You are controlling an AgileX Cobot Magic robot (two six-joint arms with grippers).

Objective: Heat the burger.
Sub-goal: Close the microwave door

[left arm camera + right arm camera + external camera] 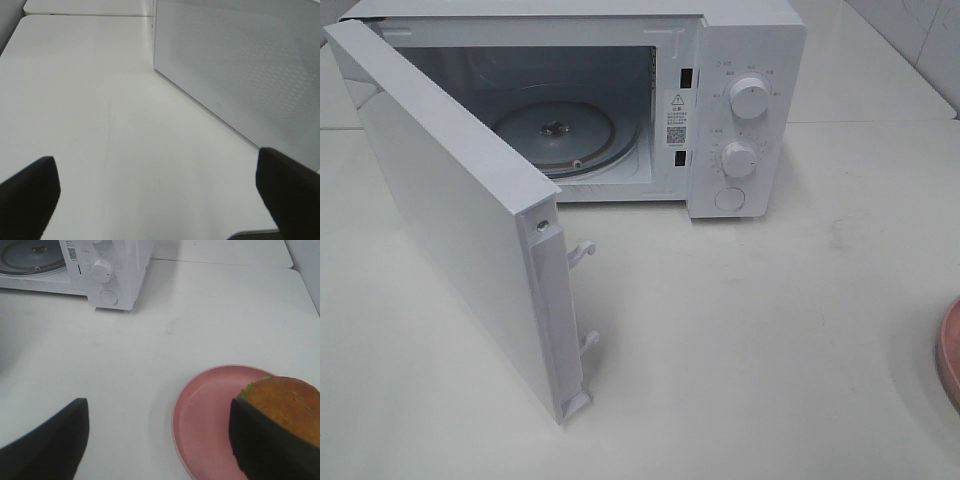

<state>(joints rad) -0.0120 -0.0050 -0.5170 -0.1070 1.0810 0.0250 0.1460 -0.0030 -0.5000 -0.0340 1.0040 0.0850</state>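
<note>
White table (740,330): microwave (740,100) at 12 o'clock, door (460,210) swung wide. Burger (287,407) on plate (210,420), 3 o'clock edge. Left gripper (155,192) and right gripper (155,437) both gape, empty. Risk: right jaw clips the bun, sliding burger off.

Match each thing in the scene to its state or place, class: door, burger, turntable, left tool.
Things:
1. door
2. burger
3. turntable
4. left tool

States or places:
A. on the pink plate
B. open over bare table, holding nothing
C. swung wide open
D. bare, inside the microwave

Pairs: 1-C, 2-A, 3-D, 4-B
</note>
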